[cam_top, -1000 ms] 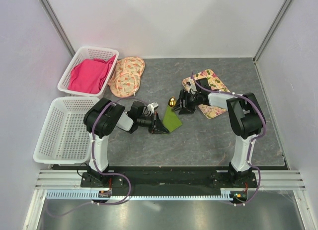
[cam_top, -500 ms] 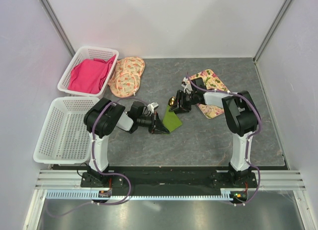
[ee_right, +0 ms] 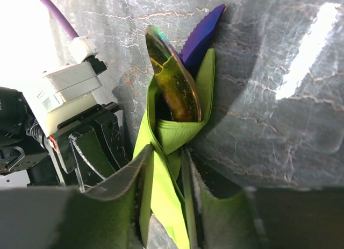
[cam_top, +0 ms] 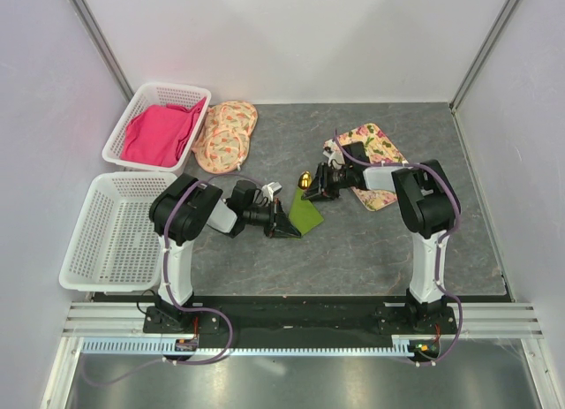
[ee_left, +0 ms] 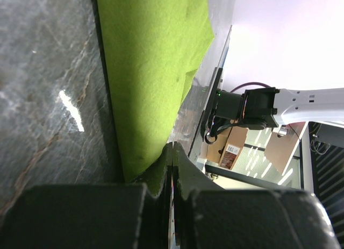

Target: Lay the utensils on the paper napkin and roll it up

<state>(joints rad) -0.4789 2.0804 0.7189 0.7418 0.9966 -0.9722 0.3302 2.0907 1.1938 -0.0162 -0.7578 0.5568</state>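
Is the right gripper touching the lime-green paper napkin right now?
Touching. The right wrist view shows the right gripper closing on the thin lime-green paper napkin, a fold of it between the jaws.

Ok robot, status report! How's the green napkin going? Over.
Left end effector shut on napkin edge. Right end effector closing on napkin, wrapped around gold spoon and blue knife, tips poking out. Floral mat nearby, not touching napkin.

The top camera is looking steeply down on the paper napkin (cam_top: 307, 216) from afar; both wrist cameras are facing it closely from opposite sides, sharing that napkin.
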